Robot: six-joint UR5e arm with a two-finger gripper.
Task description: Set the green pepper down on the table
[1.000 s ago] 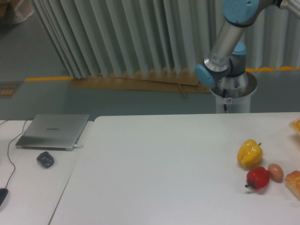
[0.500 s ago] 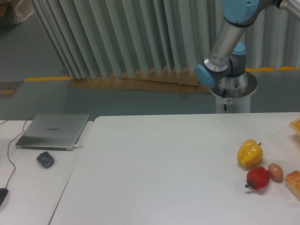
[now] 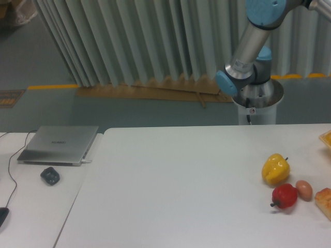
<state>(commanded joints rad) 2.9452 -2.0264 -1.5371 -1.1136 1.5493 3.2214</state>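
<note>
The green pepper is out of view. The white table (image 3: 170, 191) fills the lower middle and right of the camera view. Only the arm's base and lower links (image 3: 248, 62) show behind the table's far edge; the arm runs out of the top right corner. The gripper itself is outside the frame.
A yellow bell pepper (image 3: 275, 169), a red apple-like fruit (image 3: 284, 196), a brown egg (image 3: 304, 189) and a piece of bread (image 3: 324, 202) lie at the table's right. An orange item (image 3: 326, 138) shows at the right edge. A silver laptop (image 3: 59, 144) and dark mouse (image 3: 50, 176) sit on the left desk.
</note>
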